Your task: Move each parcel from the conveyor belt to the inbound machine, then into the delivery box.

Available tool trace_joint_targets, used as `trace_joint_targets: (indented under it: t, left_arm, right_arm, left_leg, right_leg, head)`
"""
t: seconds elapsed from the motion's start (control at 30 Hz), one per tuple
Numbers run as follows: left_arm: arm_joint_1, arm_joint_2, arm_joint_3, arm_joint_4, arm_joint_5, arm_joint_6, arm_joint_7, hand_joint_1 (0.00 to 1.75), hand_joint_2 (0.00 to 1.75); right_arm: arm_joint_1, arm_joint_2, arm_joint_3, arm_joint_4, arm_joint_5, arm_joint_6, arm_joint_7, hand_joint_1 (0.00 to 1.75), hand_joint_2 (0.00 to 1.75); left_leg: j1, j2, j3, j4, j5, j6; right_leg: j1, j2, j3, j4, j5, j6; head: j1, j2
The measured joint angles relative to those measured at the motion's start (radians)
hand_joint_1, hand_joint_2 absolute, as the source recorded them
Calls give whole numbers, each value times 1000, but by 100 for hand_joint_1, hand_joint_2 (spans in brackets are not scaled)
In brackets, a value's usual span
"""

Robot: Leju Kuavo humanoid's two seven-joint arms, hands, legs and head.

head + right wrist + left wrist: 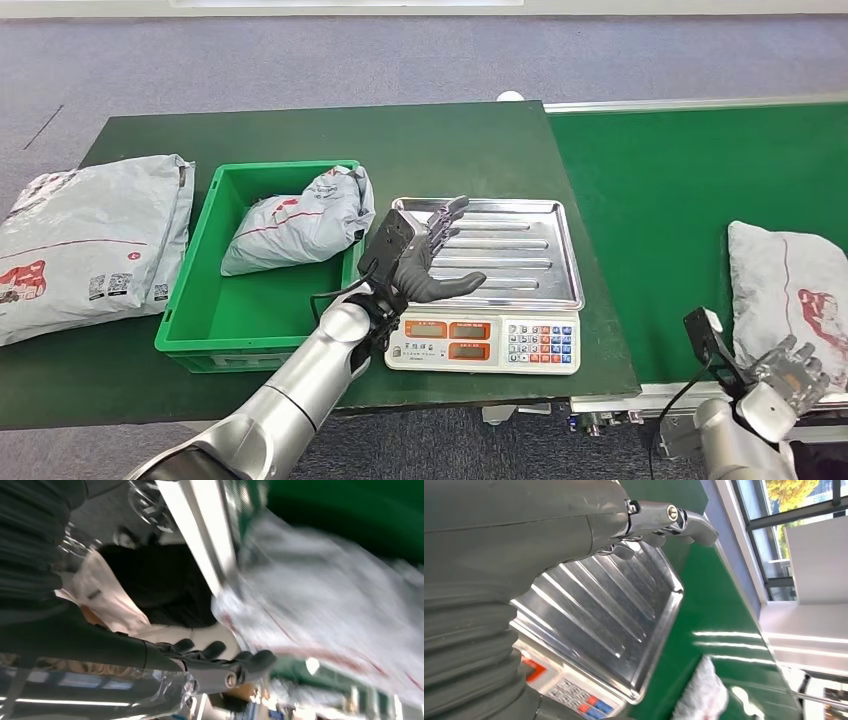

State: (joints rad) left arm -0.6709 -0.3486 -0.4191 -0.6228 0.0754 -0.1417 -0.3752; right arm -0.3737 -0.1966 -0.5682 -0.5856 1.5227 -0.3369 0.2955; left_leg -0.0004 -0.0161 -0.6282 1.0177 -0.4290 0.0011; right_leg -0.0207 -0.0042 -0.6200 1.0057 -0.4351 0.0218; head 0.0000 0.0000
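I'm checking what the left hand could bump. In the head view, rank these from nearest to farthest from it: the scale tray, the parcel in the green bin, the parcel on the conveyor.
From the left hand:
1. Scale tray, directly under it.
2. Parcel in the green bin, to its left.
3. Parcel on the conveyor, far right.

We see a grey plastic mailer parcel point(790, 285) with red markings lying flat on the bright green conveyor belt point(680, 200), near its front edge at the right. The inbound machine point(495, 290) is a weighing scale with a ribbed steel tray, orange displays and a keypad, standing on the dark green table just left of the belt. Its tray holds no parcel. Just left of it sits the delivery box point(200, 330), an open green plastic crate, with a crumpled grey parcel point(300, 220) resting inside against its far right corner.
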Motion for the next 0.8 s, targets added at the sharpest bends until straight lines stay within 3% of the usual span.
trace_joint_targets:
  t: [0.2,0.37,0.53,0.8]
  left_arm:
    - [-51,-9,-137,13,222,16,19,0,175]
    - [-70,-9,-238,20,285,14,18,0,175]
    - [-75,-9,-282,26,292,13,15,0,175]
    - [-76,-9,-284,43,242,3,-4,0,175]
  right_arm:
    - [106,98,-284,-142,45,44,-118,0,175]
    - [222,164,-434,-254,38,80,-167,0,175]
    - [264,194,-501,-330,42,105,-181,0,175]
    - [279,229,-495,-441,49,87,-157,0,175]
  left_leg:
    - [0,-4,1,0,-1,1]
    - [-1,-4,1,0,-3,3]
    - [-2,-1,2,0,-4,3]
    - [-2,0,2,0,-4,3]
  right_leg:
    - [0,-5,4,-1,-3,1]
    - [-1,-5,4,-1,-4,2]
    - [-2,-1,4,-1,-4,2]
    - [-2,0,4,-1,-4,2]
  head:
    - [0,0]
    - [0,0]
    - [0,0]
    - [0,0]
